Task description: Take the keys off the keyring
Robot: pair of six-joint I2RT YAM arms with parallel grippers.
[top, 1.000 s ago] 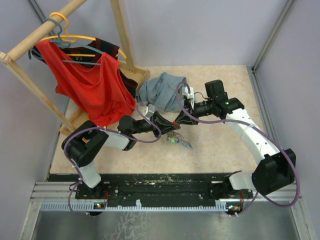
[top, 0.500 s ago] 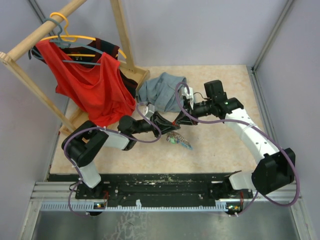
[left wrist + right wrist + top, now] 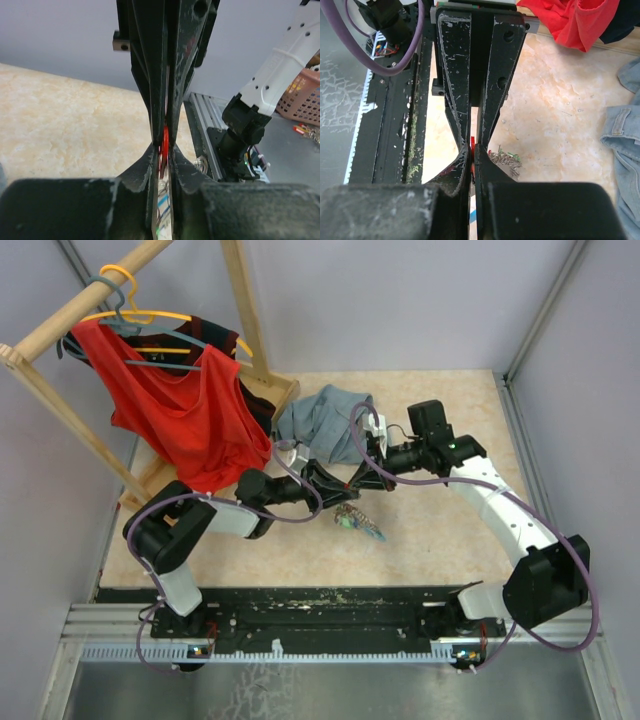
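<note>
Fingers swapped roles just now. The right fingers (image 3: 360, 478) have clamped shut on the red key (image 3: 163, 145). The left fingers (image 3: 340, 483), tight a second ago, have eased to a narrow slit around the same red head; can't tell if they still bite. Both meet tip to tip over the middle of the desk (image 3: 440, 540).

I read this as a regrip: left keeps the key, right will let go and back off.

The keyring (image 3: 352, 515) hangs in the air below the tips, slightly toward the near edge, with the other keys (image 3: 345, 523), green and blue heads, beside it. Its chain seems to run up to the grip, so the red key is likely not off yet.

Textures:
- Key head: flat, glossy red plastic.
- Fingers: black, scuffed, tapered.
- Chain: fine silvery links.
- Desk: smooth beige marbling.
- Denim (image 3: 325, 425): rumpled, grey-blue, toward the far edge.
</note>
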